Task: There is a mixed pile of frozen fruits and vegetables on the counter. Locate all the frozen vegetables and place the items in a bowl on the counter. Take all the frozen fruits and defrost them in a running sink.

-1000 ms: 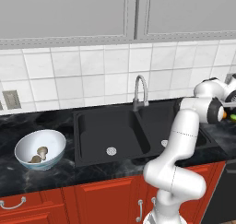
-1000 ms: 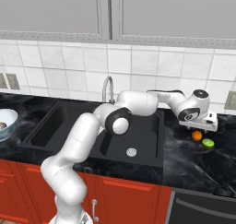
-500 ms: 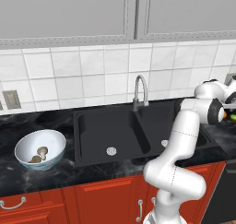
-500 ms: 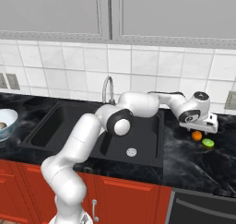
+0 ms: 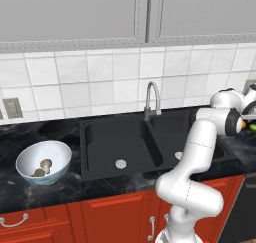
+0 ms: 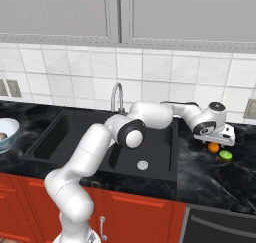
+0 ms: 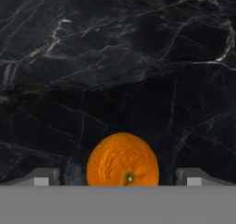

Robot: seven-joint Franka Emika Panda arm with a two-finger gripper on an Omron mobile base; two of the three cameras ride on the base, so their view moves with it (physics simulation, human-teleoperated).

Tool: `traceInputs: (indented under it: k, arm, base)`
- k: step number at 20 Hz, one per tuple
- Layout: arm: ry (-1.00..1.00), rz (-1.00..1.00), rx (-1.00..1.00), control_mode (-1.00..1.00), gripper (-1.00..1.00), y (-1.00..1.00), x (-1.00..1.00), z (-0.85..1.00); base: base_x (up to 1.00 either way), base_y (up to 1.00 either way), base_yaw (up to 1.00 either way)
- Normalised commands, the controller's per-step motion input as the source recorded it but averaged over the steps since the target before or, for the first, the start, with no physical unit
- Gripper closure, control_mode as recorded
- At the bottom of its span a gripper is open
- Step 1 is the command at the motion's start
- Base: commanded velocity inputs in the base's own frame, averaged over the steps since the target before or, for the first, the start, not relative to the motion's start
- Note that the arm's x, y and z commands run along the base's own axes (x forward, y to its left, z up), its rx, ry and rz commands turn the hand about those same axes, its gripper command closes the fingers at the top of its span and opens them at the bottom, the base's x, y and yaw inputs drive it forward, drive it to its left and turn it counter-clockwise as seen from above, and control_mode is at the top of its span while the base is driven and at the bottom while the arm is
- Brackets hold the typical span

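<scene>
An orange ball (image 7: 122, 159), one of the frozen fruits, lies on the black counter (image 7: 115, 57) right of the sink (image 6: 100, 142). My gripper (image 7: 122, 179) is open and straddles it, one fingertip on each side with a gap to both. In the right base view the gripper (image 6: 215, 139) hangs just above the orange (image 6: 214, 147), and the lime green ball (image 6: 226, 155) rests close beside it on the right. Far left, the bowl (image 5: 56, 153) holds two tan mushroom pieces (image 5: 41, 168), the frozen vegetables.
A curved silver faucet (image 5: 152, 99) rises behind the divider of the double basin, with silver drains (image 5: 120, 163) in the bottoms. The white tiled wall stands behind the counter. Red cabinets (image 5: 115, 217) run below its front edge.
The hand has sunk a little toward the orange ball. Its jaws stay wide, and the fruits and bowl have not moved.
</scene>
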Motion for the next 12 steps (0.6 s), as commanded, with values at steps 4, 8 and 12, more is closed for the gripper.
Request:
traceInputs:
  k: [4,8,12]
  arm:
    - [0.00,0.00,0.00,-1.00,-1.00,0.00,0.13,-0.12]
    - [0.00,0.00,0.00,-1.00,-1.00,0.00,0.03,-0.11]
    - [0.00,0.00,0.00,-1.00,-1.00,-0.03,0.00,-0.08]
  base:
    - [0.00,0.00,0.00]
    - [0.00,0.00,0.00]
    - [0.00,0.00,0.00]
